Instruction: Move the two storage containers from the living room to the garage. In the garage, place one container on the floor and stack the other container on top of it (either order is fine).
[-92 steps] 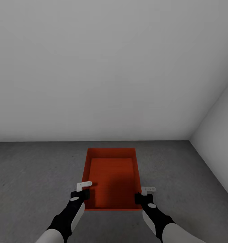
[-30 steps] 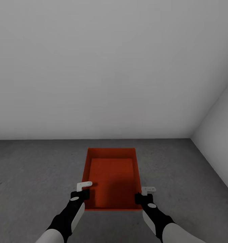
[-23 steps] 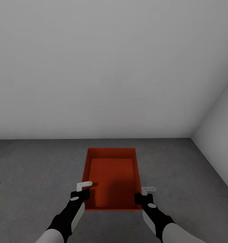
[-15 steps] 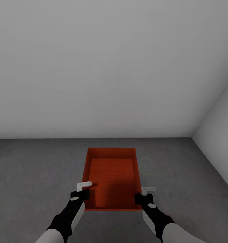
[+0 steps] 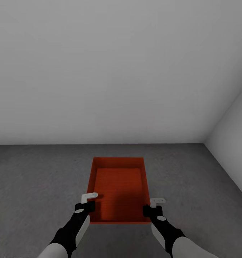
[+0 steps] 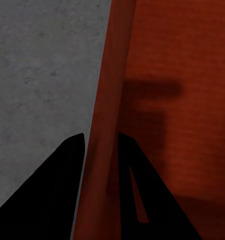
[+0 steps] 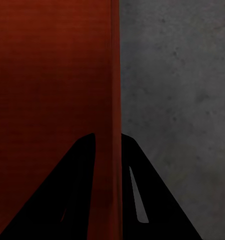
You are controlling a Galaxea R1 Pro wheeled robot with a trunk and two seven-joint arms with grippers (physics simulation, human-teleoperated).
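Garage corner: dark grey floor point(image 5: 38, 186), plain white-grey walls point(image 5: 117, 71) meeting at the right. Nearest the camera, both forearms reach forward and down, angling in towards each other, wrists level. Left gripper point(image 5: 86, 204) clamps the left long wall of the storage container point(image 5: 119, 186); the left wrist view has one finger point(image 6: 57, 190) outside the wall and the other inside, pressed to it. Right gripper point(image 5: 153, 207) does the same on the right long wall, fingers point(image 7: 147, 195) astride the thin edge. Both grips sit near the container's near end. The container is orange-red, open-topped, empty, lying lengthwise away from the robot; whether it rests on the floor or hangs just above it cannot be told. Judgement: light and fairly stiff, but the thin walls may flex under a pinch, and smooth sides could slip; a symmetric two-sided hold looks right, though gripping so near one end may let the far end droop. Beyond it, bare floor runs to the back wall.
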